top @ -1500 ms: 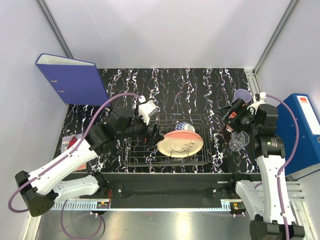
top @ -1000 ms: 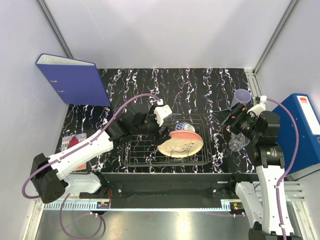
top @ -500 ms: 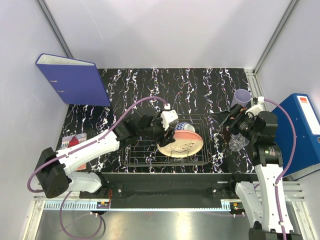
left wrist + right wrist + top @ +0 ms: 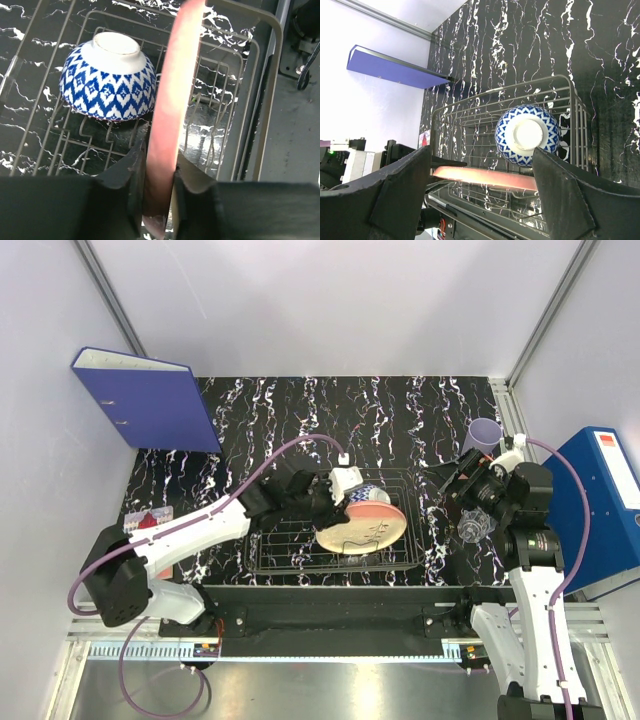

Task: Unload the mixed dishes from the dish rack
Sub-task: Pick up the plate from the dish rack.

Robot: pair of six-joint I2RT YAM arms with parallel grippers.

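Left hand [image 4: 157,167]: clamped on large pink plate [image 4: 175,100] rim (plate inside dish rack [image 4: 246,100]).
Right hand [image 4: 481,150]: spread wide, empty.
Patterned bowl [image 4: 107,80]: inverted, beside plate.

The left arm stretches right and far, left gripper [image 4: 159,167] pinched on the pink plate [image 4: 176,85]; the right gripper [image 4: 481,156] hovers, jaws spread wide.

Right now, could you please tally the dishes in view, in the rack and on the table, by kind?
Cups: 1, the lavender cup
Glasses: 1, the clear glass
Plates: 1, the pink plate
Bowls: 1, the blue-and-white bowl
Total: 4
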